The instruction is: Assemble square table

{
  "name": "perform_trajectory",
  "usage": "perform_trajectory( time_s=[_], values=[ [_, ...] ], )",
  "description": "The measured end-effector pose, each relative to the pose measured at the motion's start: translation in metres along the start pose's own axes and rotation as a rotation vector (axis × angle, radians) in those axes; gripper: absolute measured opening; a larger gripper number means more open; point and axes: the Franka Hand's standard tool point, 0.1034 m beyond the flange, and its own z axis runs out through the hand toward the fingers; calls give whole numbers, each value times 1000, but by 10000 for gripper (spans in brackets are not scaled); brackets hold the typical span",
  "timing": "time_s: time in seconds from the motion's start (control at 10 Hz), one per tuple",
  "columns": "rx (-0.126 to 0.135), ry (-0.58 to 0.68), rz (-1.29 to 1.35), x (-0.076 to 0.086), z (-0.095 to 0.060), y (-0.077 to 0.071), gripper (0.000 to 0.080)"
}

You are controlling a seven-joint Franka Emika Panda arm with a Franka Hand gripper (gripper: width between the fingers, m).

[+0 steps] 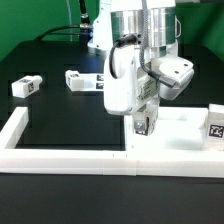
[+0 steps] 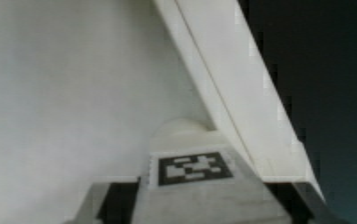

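My gripper (image 1: pixel 143 127) points straight down and is shut on a white blocky leg (image 2: pixel 200 170). The leg's black-and-white tag faces the wrist camera, and a dark finger (image 2: pixel 118 203) stands on each side of it. The leg stands on the white square tabletop (image 2: pixel 68 110), near its edge. In the exterior view the tabletop (image 1: pixel 172 128) lies inside the corner of the border wall, and the leg (image 1: pixel 144 122) is partly hidden by the fingers. Two loose legs lie on the black table at the exterior view's left, one (image 1: pixel 25 86) farther left and one (image 1: pixel 77 78) nearer the arm.
A long low white border wall (image 1: pixel 60 152) runs along the front and left, and also shows in the wrist view (image 2: pixel 228 80) beside the tabletop. A white tagged block (image 1: pixel 214 124) stands at the exterior view's right edge. The arm hides what lies behind it.
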Motion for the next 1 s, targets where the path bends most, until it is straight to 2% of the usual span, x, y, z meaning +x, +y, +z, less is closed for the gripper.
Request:
perform_trajectory(
  time_s=[0.3, 0.4, 0.5, 0.6, 0.7, 0.8, 0.9, 1.0],
  values=[
    [-6, 8, 5, 3, 0, 1, 307],
    [-5, 8, 4, 3, 0, 1, 496],
    [1, 4, -15, 4, -5, 2, 599],
    [25, -7, -45, 9, -14, 3, 599],
    [39, -20, -44, 8, -27, 8, 639],
    [37, -33, -51, 0, -37, 16, 647],
    [12, -44, -58, -6, -43, 22, 647],
    [16, -42, -58, -4, -42, 21, 647]
  ],
)
